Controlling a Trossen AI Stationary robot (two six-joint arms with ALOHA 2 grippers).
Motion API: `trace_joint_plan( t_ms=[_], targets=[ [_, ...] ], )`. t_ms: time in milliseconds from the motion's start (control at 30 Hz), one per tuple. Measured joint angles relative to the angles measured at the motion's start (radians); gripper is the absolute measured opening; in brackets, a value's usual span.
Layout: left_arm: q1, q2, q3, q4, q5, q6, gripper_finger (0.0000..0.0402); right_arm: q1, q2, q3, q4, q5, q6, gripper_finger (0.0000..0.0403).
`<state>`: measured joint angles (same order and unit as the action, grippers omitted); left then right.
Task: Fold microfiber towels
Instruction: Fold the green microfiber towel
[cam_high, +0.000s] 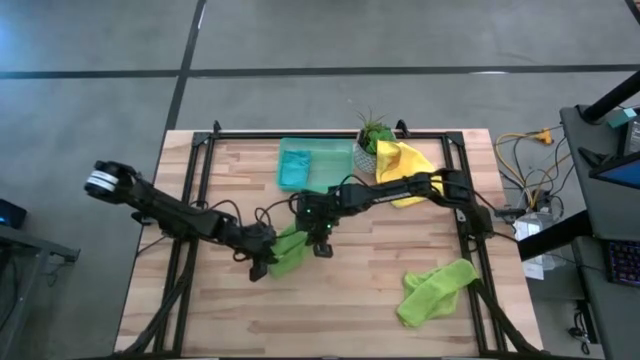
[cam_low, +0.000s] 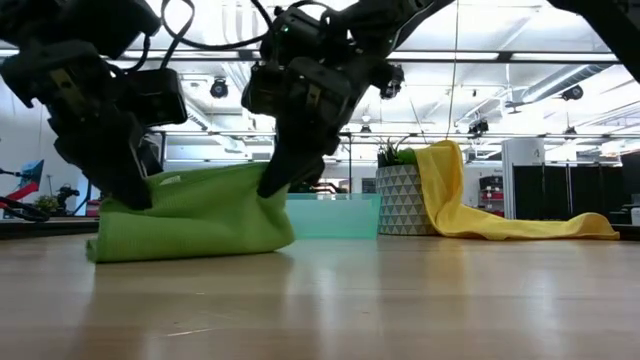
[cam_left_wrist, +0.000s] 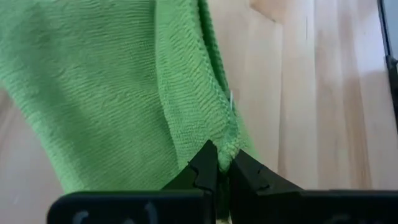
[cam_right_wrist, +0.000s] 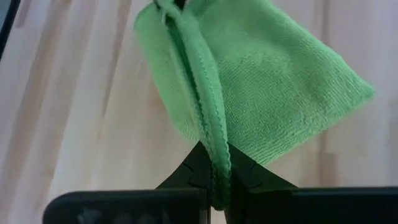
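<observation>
1. Holding one lime green towel (cam_high: 290, 252) between both arms is where you stand now: the left claw (cam_high: 262, 262) is clamped on one end of its doubled hem, the right claw (cam_high: 322, 240) is clamped on the other end.
2. Keep both pinches firm and level with each other; judging from the low view, the cloth hangs as a slack pouch with its lower fold resting on the bench (cam_high: 350, 310), so an uneven lift would likely skew the fold.
3. Lay the held edge down flat and square before you let go, matching edge to edge; a soft cloth like this will probably slump and creep if released while it is bunched.
4. Note how the towel looks: fine looped pile, a stitched hem running into each claw, two layers pinched together, sides bulging outward.
5. It sits near the middle of the bench, slightly toward the left edge.
6. Three cloths wait: a second lime green towel (cam_high: 435, 290) lies crumpled toward the front right corner, a yellow towel (cam_high: 402, 160) is draped against the potted plant (cam_high: 371, 135) at the back edge, and a teal towel (cam_high: 295, 165) lies in the green tray (cam_high: 335, 160) beside it.
</observation>
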<state>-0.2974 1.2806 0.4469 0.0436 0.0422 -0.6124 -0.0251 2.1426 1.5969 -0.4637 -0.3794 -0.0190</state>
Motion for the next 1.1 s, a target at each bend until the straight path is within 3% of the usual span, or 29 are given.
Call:
trace_joint_plan(
  t_ms=[133,367,500,733,833,967,1100],
  targets=[
    [0.001,-0.034,0.0,-0.046,-0.007,0.026,0.0,-0.011,0.007,0.017,-0.005,-0.013,-0.008,0.0009],
    [0.001,-0.068,0.004,-0.053,0.0,0.062,0.0,-0.013,-0.032,0.018,-0.075,-0.194,0.01,0.0012],
    [-0.001,-0.07,-0.002,-0.096,0.032,0.081,0.0,-0.016,-0.092,0.017,-0.089,-0.222,0.018,0.0033],
    [-0.001,-0.062,-0.002,-0.091,0.049,0.089,0.0,-0.023,-0.111,0.016,-0.086,-0.22,0.071,0.009],
    [-0.001,-0.066,0.0,-0.087,0.049,0.098,0.0,-0.021,-0.107,0.013,-0.015,-0.151,0.089,0.0102],
    [0.0,-0.067,0.0,-0.079,0.046,0.098,0.0,-0.008,-0.052,0.005,0.09,-0.082,0.172,0.0092],
    [0.0,-0.071,0.001,-0.078,0.046,0.097,0.0,0.005,0.004,0.003,0.115,-0.054,0.224,0.0048]
  ],
)
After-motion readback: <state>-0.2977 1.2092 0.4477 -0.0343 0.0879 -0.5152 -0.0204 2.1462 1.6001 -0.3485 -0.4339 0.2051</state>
